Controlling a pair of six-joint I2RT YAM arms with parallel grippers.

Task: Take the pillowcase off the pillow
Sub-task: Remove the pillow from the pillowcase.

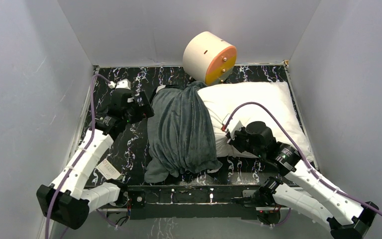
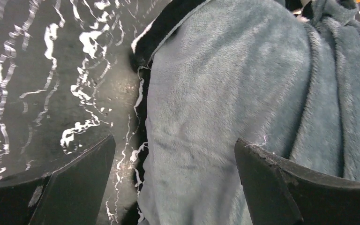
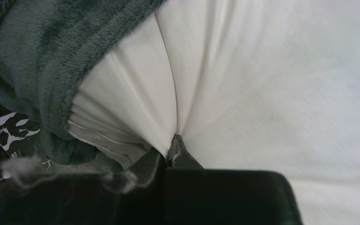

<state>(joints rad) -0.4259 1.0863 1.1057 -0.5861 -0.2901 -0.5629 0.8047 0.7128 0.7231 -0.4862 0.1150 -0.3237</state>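
Observation:
The pillowcase [image 1: 181,129], dark grey side out, lies bunched over the left end of the white pillow [image 1: 258,102], whose right part is bare. Beside the pillowcase's far left edge my left gripper [image 1: 148,110] stands open. In the left wrist view its jaws [image 2: 174,140] are wide apart over the grey plush [image 2: 225,84], gripping nothing, and a black-and-white edge [image 2: 164,23] shows. My right gripper [image 1: 229,133] is shut on the pillow's near side. The right wrist view shows its tips [image 3: 174,140] pinching a fold of white pillow fabric [image 3: 272,84], right of the pillowcase's rim [image 3: 33,51].
A cream-and-orange cylinder [image 1: 210,57] sits at the back, touching the pillow's far edge. The black marbled tabletop [image 1: 129,144] is boxed in by white walls on three sides. A small white label [image 1: 108,169] lies near the left arm.

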